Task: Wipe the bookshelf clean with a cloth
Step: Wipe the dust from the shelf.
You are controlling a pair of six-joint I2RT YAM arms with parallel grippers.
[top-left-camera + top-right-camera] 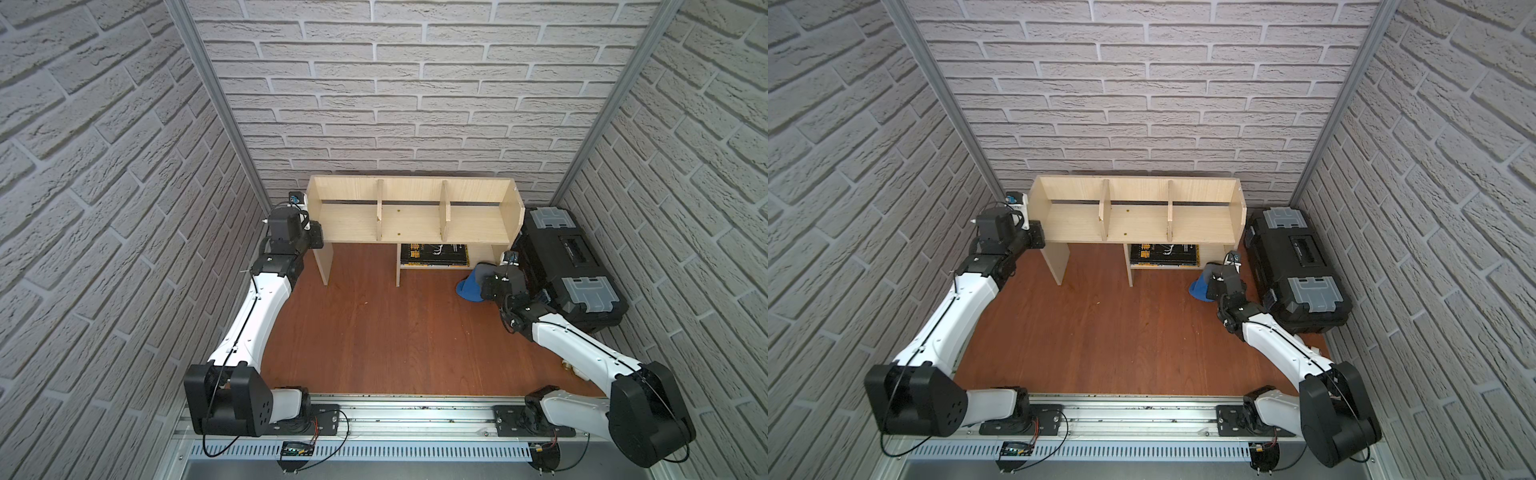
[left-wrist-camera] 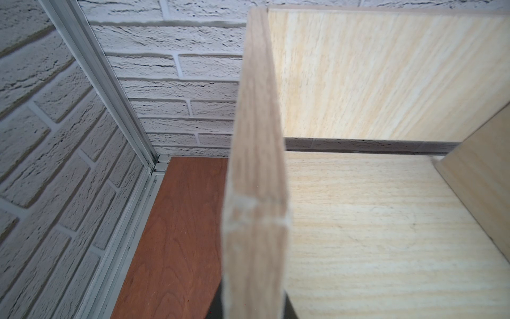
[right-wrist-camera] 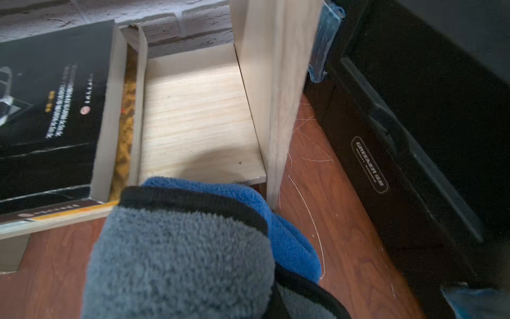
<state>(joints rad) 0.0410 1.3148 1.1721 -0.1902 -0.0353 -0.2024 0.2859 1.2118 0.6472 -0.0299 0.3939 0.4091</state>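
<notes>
Right wrist cam: the cloth (image 3: 179, 248), grey side up with blue peeking out, is bunched in the right gripper (image 1: 486, 279), which is clamped tight on it. It sits at the front lip of the lower shelf (image 3: 198, 118) of the bookshelf (image 1: 415, 224), beside a black book (image 3: 52, 96). The left gripper (image 1: 316, 233) is pinched onto the bookshelf's left side panel. A black toolbox (image 1: 573, 266) sits just right of it on the table (image 1: 374, 324).
</notes>
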